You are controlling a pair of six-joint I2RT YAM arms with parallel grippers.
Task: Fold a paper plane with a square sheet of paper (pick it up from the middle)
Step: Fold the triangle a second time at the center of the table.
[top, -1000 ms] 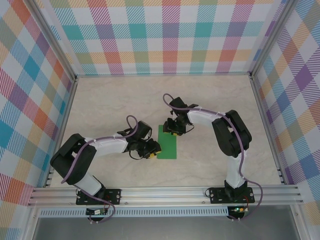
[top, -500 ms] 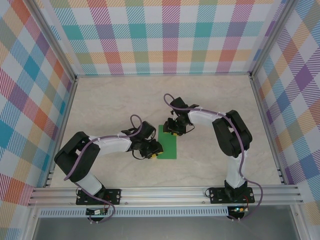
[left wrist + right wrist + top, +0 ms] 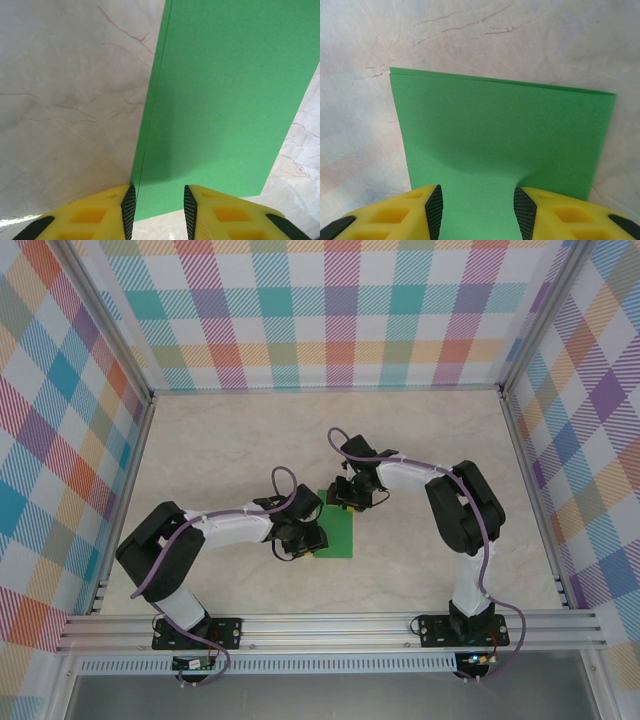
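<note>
- Top external: the square sheet of paper (image 3: 340,533), folded into a narrow bright-green strip, lies flat near the middle of the table (image 3: 220,450). The right gripper (image 3: 347,497) sits over its far end and the left gripper (image 3: 306,541) over its near left corner. This looks like work on a crease. Pinning one end while the other arm presses should stop the strip skidding.
- Left wrist: the jaws are partly apart and hold nothing, straddling the strip's near left corner. The long left edge shows two layers slightly offset. A low, even press along it would probably sharpen the fold.
- Right wrist: the jaws are moderately apart, with their tips low over the paper and nothing clamped. The far edge shows a double line, nearly aligned. The paper is plain, with no print.
</note>
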